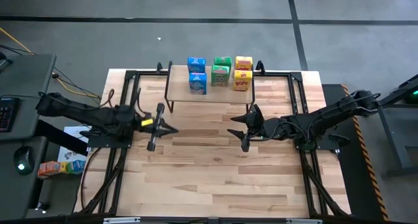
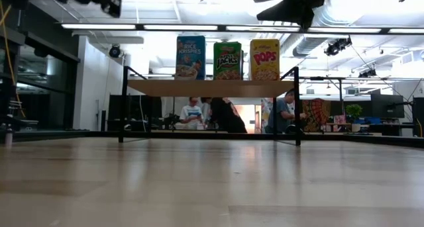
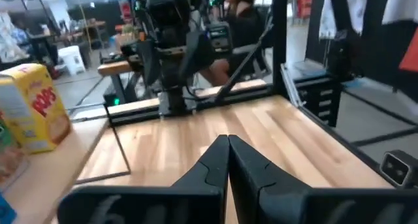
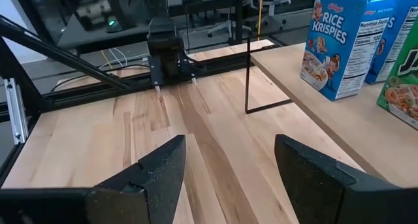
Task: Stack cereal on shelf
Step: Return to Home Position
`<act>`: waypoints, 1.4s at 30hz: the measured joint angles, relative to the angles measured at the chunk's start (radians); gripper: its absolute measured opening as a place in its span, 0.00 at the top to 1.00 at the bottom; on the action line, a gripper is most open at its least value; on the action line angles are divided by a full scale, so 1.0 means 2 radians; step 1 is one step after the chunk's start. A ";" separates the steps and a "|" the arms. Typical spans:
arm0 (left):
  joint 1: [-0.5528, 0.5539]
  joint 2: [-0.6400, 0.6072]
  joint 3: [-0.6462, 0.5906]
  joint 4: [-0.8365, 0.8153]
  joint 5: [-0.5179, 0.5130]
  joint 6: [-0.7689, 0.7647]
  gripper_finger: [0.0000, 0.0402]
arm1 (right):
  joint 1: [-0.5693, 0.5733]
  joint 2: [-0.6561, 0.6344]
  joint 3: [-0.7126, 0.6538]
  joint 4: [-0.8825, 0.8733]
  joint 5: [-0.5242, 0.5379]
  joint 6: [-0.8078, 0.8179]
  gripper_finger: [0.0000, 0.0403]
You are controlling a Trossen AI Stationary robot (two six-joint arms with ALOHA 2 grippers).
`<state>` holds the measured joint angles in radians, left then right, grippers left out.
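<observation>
Six small printed cereal boxes [image 1: 221, 74] stand paired on the low light-wood shelf [image 1: 269, 90]; left gripper [image 3: 228, 143] pressed together, right gripper [image 4: 228, 143] spread, both over the wooden worktop [image 1: 215, 175].

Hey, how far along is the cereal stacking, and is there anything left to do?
It looks done: all six boxes stand on the shelf, as two blue boxes, two green boxes and two yellow boxes. Nothing is in hand: the left end effector is shut and empty, and the right end effector is open, both over the table. Probably only parking the arms is left.
</observation>
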<state>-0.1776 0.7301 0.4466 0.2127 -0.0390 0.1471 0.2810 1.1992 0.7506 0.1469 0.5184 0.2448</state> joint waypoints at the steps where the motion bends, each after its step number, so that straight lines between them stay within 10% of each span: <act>1: -0.006 -0.009 -0.020 0.019 -0.003 -0.002 1.00 | 0.000 0.000 0.000 0.000 0.000 -0.001 0.44; 17: 0.034 -0.190 -0.185 0.077 0.003 -0.025 1.00 | 0.000 -0.064 0.000 -0.067 -0.001 -0.008 0.47; 30: 0.033 -0.229 -0.217 0.085 -0.001 -0.043 1.00 | 0.000 -0.146 -0.012 -0.322 -0.028 0.071 0.97; 42: 0.033 -0.227 -0.217 0.078 -0.001 -0.042 1.00 | -0.045 -0.393 -0.291 -0.036 -0.121 -0.016 1.00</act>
<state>-0.1116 0.2752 0.0135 0.3688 -0.0414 0.0625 0.1909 0.4126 0.1688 0.0751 0.2771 0.2123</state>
